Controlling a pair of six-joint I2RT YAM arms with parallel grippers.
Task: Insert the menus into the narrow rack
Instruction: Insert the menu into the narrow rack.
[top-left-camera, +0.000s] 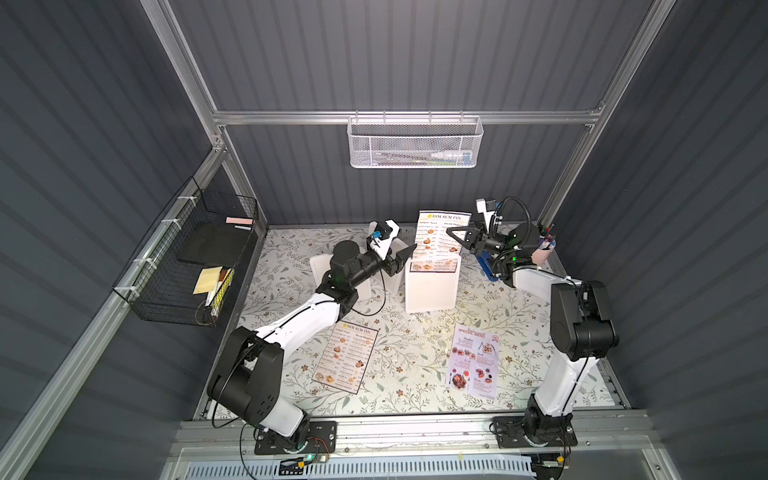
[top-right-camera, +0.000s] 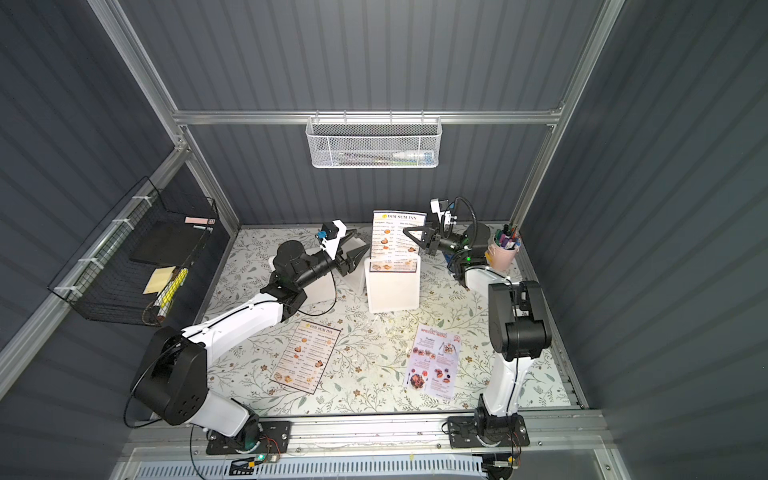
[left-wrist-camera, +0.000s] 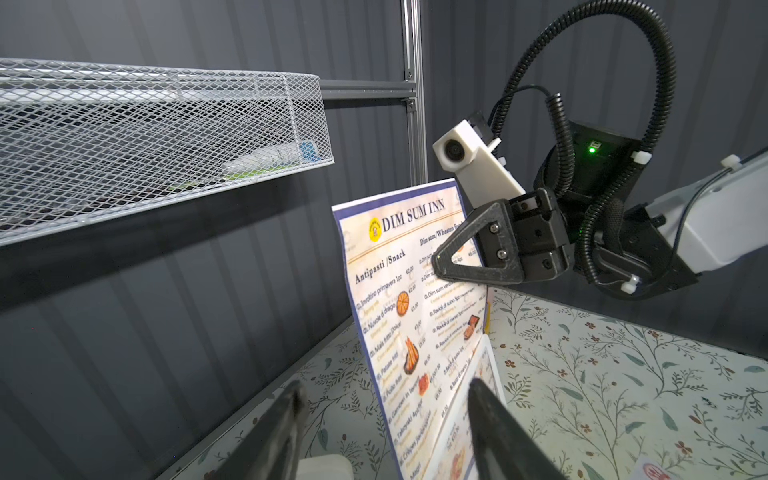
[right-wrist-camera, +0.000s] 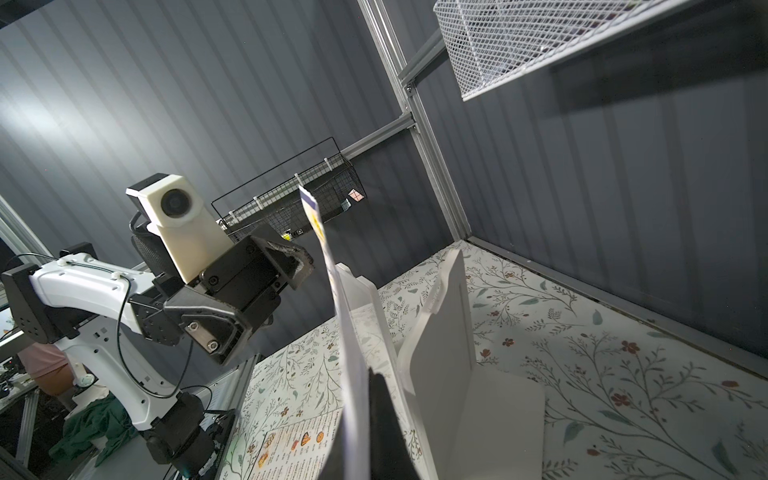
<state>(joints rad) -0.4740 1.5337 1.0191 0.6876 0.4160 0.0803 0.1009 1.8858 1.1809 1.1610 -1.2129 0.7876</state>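
A white "DIM SUM INN" menu (top-left-camera: 436, 232) (top-right-camera: 390, 232) (left-wrist-camera: 399, 291) stands upright with its lower end at the top of the white narrow rack (top-left-camera: 432, 291) (top-right-camera: 392, 291). How deep it sits I cannot tell. My right gripper (top-left-camera: 453, 237) (top-right-camera: 406, 232) (left-wrist-camera: 440, 264) (right-wrist-camera: 361, 399) is shut on that menu's right edge. My left gripper (top-left-camera: 405, 257) (top-right-camera: 359, 255) (left-wrist-camera: 384, 395) hangs open just left of the rack, holding nothing. A second "DIM SUM INN" menu (top-left-camera: 347, 357) (top-right-camera: 305, 357) and a lavender menu (top-left-camera: 473, 363) (top-right-camera: 434, 359) lie flat near the front.
More blank white holders (top-left-camera: 320, 266) stand behind my left arm. A pink pen cup (top-left-camera: 544, 249) and a blue object (top-left-camera: 484, 266) sit at the back right. A white mesh basket (top-left-camera: 415, 143) hangs on the back rail. A black wire basket (top-left-camera: 195, 266) hangs on the left wall.
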